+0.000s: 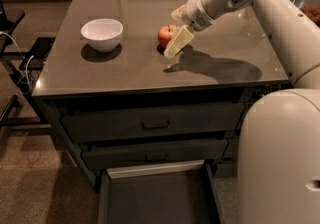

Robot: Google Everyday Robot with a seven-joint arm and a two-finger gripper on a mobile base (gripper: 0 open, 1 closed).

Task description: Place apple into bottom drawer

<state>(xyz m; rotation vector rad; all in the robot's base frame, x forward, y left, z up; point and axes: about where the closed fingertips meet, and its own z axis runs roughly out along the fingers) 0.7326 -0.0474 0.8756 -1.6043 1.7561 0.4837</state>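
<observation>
The apple (163, 34), small and red with yellowish patches, sits on the dark countertop right of centre. My gripper (172, 35) reaches in from the right and is open. One pale finger (178, 41) lies in front of the apple and the other shows behind it, so the apple's right side sits between them. The bottom drawer (155, 200) is pulled out below the cabinet. Its flat dark inside shows bare, with a pale back strip (155, 169).
A white bowl (102, 33) stands on the counter (125, 73) left of the apple. Two shut drawers with recessed handles (155, 124) are above the open one. My white upper arm fills the lower right. Dark furniture and cables are at far left.
</observation>
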